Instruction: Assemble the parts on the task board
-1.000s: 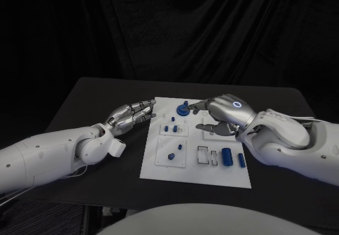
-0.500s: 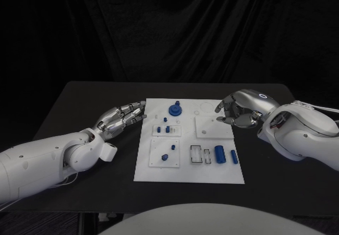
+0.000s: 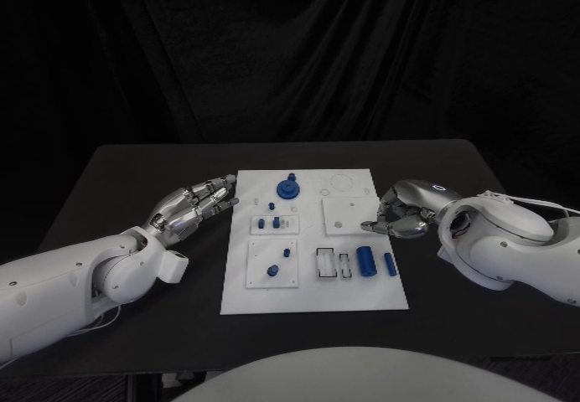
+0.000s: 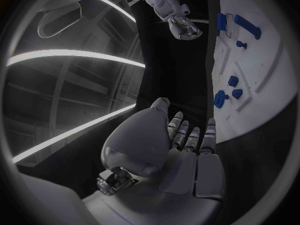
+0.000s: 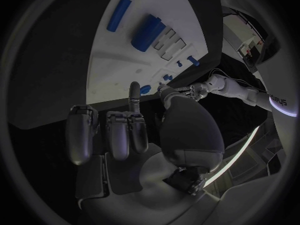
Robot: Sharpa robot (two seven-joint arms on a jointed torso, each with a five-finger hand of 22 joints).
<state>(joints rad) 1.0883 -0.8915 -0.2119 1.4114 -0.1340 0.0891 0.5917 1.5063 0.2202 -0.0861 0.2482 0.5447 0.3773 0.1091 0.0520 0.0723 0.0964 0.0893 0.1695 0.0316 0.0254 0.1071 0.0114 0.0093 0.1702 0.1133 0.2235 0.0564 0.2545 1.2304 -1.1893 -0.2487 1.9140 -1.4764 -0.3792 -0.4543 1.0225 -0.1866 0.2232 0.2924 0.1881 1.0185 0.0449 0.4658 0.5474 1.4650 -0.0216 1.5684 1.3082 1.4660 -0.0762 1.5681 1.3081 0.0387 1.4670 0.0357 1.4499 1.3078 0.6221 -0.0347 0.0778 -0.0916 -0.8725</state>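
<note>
Board (image 3: 317, 280), white, lies flat in the middle of the black tabletop (image 3: 133, 167) in the head view. Blue parts on it: a round knob (image 3: 287, 186) standing near the far edge, small pegs (image 3: 276, 222) on a raised left-hand plate, two small pieces on the raised plate nearer the robot, a thick cylinder (image 3: 365, 260) and a thin bar (image 3: 389, 264) lying side by side to the right. Left robot hand (image 3: 194, 207) sits just off the board's left edge, fingers extended and holding nothing. Right robot hand (image 3: 402, 214) sits at the board's right edge, fingers curled inward, nothing in them.

Left wrist view: left robot hand (image 4: 187, 140) with fingers straight and apart, released, over dark tabletop beside the board (image 4: 262, 85); right robot hand (image 4: 184, 27) visible beyond.

Right wrist view: right robot hand (image 5: 119, 130) with fingers folded down, empty, beside the board (image 5: 119, 65); cylinder (image 5: 145, 33) and bar (image 5: 118, 14) lie on it; left robot hand (image 5: 187, 91) beyond.
</note>
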